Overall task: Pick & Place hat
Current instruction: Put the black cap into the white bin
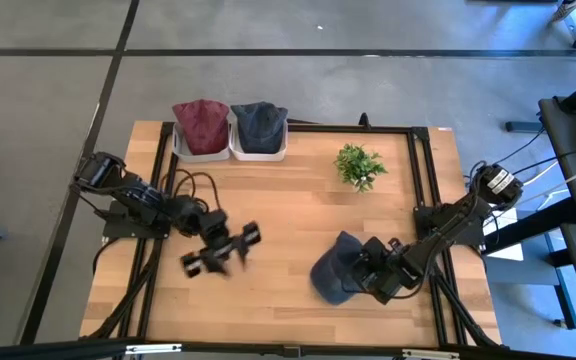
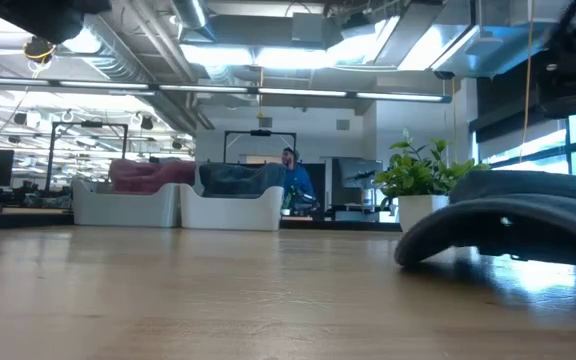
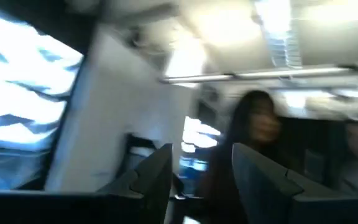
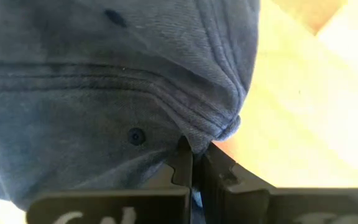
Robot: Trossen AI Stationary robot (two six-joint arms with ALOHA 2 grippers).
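Note:
A dark blue cap point(image 1: 330, 270) lies near the table's near right part; in the low view the cap point(image 2: 513, 215) fills the right side, its low edge point(image 2: 408, 258) on the wood. My right gripper point(image 1: 366, 272) is at the cap's right side, shut on its cloth point(image 4: 194, 155). My left gripper point(image 1: 223, 250) hovers open over the left middle of the table, away from the cap; its wrist view looks into the room past its spread fingers point(image 3: 202, 180). My right gripper pinches a bunched fold of the cap's crown cloth point(image 4: 219, 127), at the crown's edge, between its two fingers point(image 4: 182, 163). It comes at the cap from the table's right side, slanting down. One edge of the cap point(image 2: 408, 258) rests on the table.
Two white bins stand at the far edge, one with a red hat point(image 1: 200, 125), one with a dark blue hat point(image 1: 260, 125). A small potted plant point(image 1: 358, 165) stands far right of centre. Bare wood point(image 1: 278, 220) lies between the arms. People show beyond the table point(image 3: 257, 130).

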